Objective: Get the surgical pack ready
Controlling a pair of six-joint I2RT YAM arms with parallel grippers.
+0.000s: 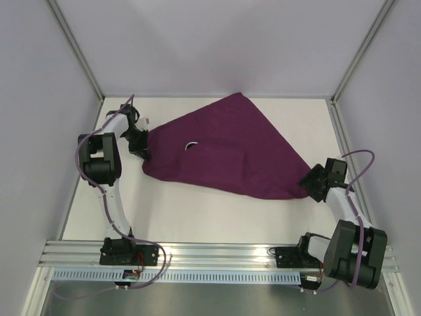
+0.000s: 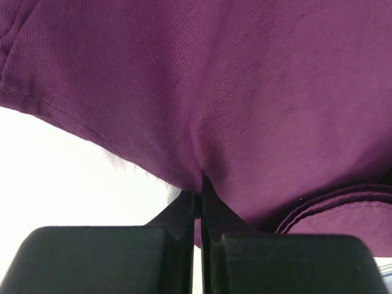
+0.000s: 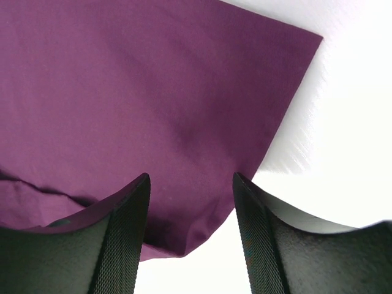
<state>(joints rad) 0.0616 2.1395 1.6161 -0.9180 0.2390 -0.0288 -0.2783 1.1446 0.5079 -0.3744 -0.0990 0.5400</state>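
Note:
The surgical pack is a large dark purple cloth (image 1: 223, 148) lying crumpled in a rough triangle on the white table, with a small white spot (image 1: 191, 145) showing through a gap near its middle. The steel tray, instruments and gauze are hidden. My left gripper (image 1: 139, 148) is shut on the cloth's left edge; in the left wrist view its jaws (image 2: 199, 190) pinch the purple fabric (image 2: 233, 92). My right gripper (image 1: 312, 181) is open at the cloth's right corner; in the right wrist view its fingers (image 3: 190, 184) straddle the corner of the cloth (image 3: 153, 122) without closing on it.
Grey enclosure walls stand on the left, back and right. An aluminium rail (image 1: 217, 253) runs along the near edge by the arm bases. Bare white table (image 1: 217, 217) lies in front of the cloth.

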